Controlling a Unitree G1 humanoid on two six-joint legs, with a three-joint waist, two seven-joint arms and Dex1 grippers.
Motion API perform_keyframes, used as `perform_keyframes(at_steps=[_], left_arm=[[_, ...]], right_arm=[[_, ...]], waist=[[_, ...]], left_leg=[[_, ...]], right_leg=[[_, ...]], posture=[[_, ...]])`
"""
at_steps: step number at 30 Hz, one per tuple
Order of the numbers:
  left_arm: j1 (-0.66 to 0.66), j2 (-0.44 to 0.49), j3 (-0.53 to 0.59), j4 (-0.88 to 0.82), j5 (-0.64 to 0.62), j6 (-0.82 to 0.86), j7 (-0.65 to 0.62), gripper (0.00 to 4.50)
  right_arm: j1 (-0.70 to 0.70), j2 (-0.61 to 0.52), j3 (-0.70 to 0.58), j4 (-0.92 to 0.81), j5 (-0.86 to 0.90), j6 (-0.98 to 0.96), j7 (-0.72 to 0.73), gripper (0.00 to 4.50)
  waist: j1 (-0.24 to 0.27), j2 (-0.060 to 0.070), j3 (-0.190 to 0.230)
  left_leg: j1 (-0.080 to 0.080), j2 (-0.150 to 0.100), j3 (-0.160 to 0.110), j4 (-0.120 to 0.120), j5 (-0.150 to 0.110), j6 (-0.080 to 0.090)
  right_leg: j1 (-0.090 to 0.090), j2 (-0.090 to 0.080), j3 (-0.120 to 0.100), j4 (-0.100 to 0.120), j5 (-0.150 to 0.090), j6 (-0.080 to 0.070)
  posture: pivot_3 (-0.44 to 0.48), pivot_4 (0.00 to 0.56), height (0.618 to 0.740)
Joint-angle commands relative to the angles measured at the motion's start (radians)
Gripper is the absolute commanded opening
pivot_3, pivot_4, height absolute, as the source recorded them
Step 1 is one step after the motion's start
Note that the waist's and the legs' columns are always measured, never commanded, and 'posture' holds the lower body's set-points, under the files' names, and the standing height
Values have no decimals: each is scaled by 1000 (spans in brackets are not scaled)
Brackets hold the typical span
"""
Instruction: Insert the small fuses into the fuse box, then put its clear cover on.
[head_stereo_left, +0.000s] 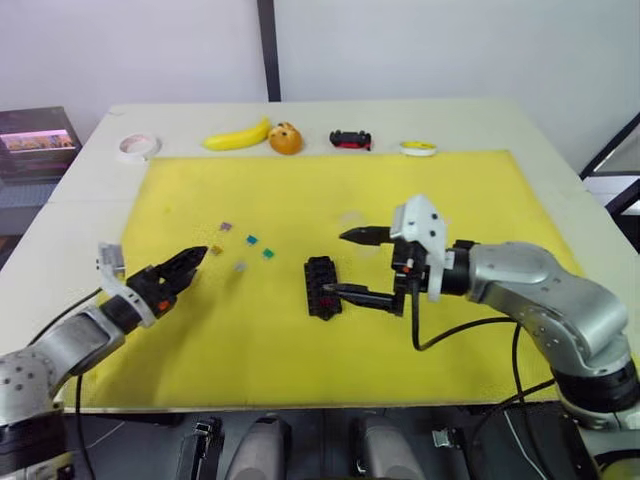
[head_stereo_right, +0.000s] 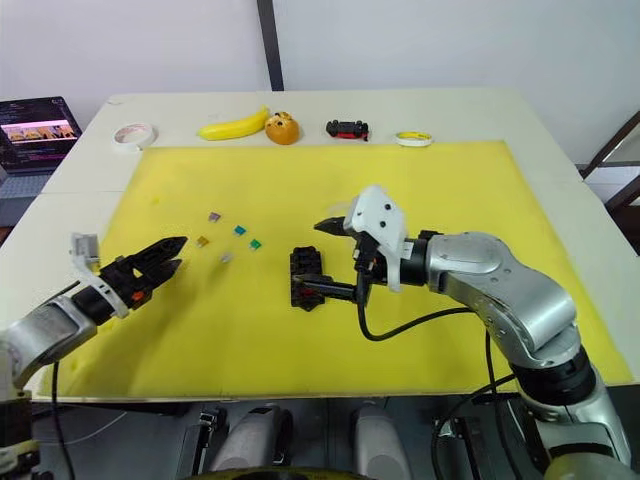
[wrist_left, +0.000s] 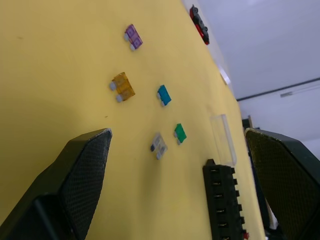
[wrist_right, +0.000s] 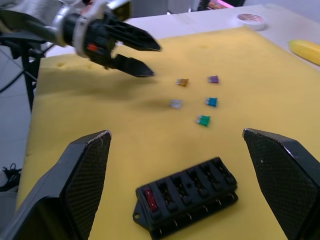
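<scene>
left tool (head_stereo_left: 196, 262): fingers parted, low | right tool (head_stereo_left: 345, 264): fingers spread wide, sideways

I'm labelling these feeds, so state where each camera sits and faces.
Left and right eye views: on the head, looking forward and down at the yellow mat; both arms show.
Left wrist view: along the open left pincer towards the small fuses.
Right wrist view: along the open right pincer over the fuse box.
Both wrist views share the fuses and box.
</scene>
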Motion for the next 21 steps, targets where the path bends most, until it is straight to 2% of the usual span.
perform_keyframes(at_steps=[1, 5, 21], left_arm=[[-45, -7, -6, 30, 12, -8, -5, 4500], [-83, -27, -12, 73, 30, -8, 8, 4500], [-109, -109, -5, 125, 115, -53, -4, 4500]], right_arm=[[-29, 14, 13, -4, -14, -24, 8, 4479], [-37, 24, 25, 2, -25, -25, 8, 4479], [-27, 21, 16, -17, -20, 3, -5, 4479]], waist=[[-1, 0, 0], [-2, 0, 0], [2, 0, 0]], left_leg=[[-1, 0, 0, 0, 0, -1], [-4, 0, -1, 0, 4, -6], [-6, 0, -2, 0, 4, -7]], right_leg=[[-1, 0, 0, 0, 0, 0], [-5, 0, 0, 2, 0, 0], [-6, 0, -1, 2, 0, 0]], posture=[[0, 150, 740], [0, 150, 740], [0, 150, 740]])
